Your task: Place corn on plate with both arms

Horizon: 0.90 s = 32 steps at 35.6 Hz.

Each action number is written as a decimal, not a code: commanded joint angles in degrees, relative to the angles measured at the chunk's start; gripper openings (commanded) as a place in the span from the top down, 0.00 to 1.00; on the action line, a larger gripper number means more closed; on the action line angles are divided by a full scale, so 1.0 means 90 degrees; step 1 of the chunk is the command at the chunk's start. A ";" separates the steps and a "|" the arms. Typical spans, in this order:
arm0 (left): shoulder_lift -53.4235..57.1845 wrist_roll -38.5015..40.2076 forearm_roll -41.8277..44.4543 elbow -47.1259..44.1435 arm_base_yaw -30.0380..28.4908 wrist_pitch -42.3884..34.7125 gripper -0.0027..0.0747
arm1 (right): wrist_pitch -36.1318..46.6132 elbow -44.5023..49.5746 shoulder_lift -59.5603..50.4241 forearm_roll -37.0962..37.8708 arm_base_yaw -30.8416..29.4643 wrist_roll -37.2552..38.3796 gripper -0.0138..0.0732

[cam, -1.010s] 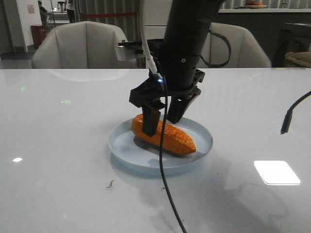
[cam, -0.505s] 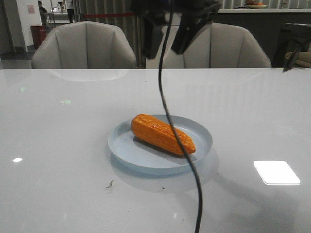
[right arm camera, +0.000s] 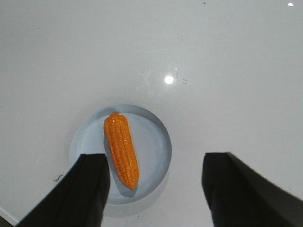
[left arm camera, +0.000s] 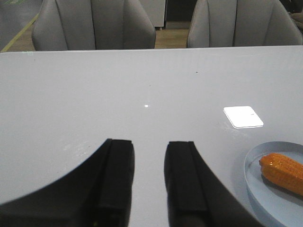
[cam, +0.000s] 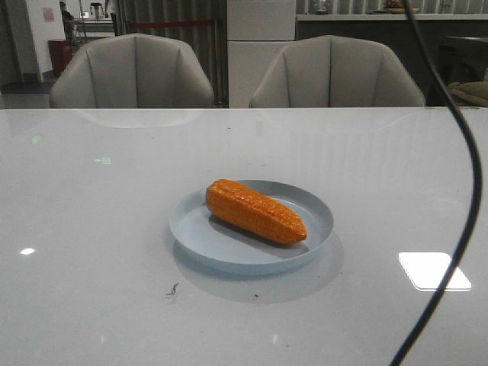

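The orange corn [cam: 255,212] lies on its side in the pale blue plate [cam: 200,238] at the middle of the table, its tapered tip toward the front right. No gripper shows in the front view. My right gripper [right arm camera: 156,158] hangs high above the plate [right arm camera: 156,137], open wide and empty, with the corn [right arm camera: 122,149] below it near one finger. My left gripper [left arm camera: 149,144] is open over bare table, with nothing between its fingers. The plate [left arm camera: 265,196] and corn [left arm camera: 284,171] lie off to its side.
A black cable [cam: 465,213] hangs down the right of the front view. Two grey chairs [cam: 133,72] [cam: 335,72] stand behind the table's far edge. A bright light patch [cam: 433,271] reflects on the tabletop, and a small dark speck [cam: 173,289] lies before the plate.
The right gripper stood over the corn on the plate, then rose up out of the front view. The corn stays on the plate. The cable swung to the right.
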<state>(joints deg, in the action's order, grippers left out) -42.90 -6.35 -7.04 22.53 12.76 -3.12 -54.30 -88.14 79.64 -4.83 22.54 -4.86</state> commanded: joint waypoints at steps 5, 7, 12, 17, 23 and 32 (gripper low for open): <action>0.0039 0.0011 -0.0047 0.0190 -0.0008 -0.0506 0.63 | 0.1036 0.1924 -0.1724 -0.0032 -0.0594 0.0271 0.23; 0.0039 0.0011 -0.0047 0.0190 -0.0008 -0.0495 0.63 | 0.1128 0.2436 -0.2084 -0.0032 -0.0773 0.0276 0.23; 0.0039 0.0011 -0.0047 0.0190 -0.0008 -0.0419 0.63 | 0.1460 0.3888 -0.3266 -0.0032 -0.1373 0.0443 0.23; 0.0039 0.0011 -0.0047 0.0190 -0.0008 -0.0096 0.63 | 0.1589 0.4830 -0.4298 -0.0032 -0.1728 0.0503 0.23; 0.0039 0.0011 -0.0047 0.0190 -0.0008 0.0055 0.63 | 0.1589 0.5694 -0.5335 -0.0032 -0.1819 0.0503 0.23; 0.0027 0.0011 -0.0047 0.0190 -0.0008 0.0055 0.63 | 0.1429 0.6269 -0.5886 -0.0032 -0.1819 0.0503 0.23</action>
<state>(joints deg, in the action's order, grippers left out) -42.90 -6.35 -7.04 22.53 12.76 1.73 -45.00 -30.54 26.87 -4.83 6.54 -0.35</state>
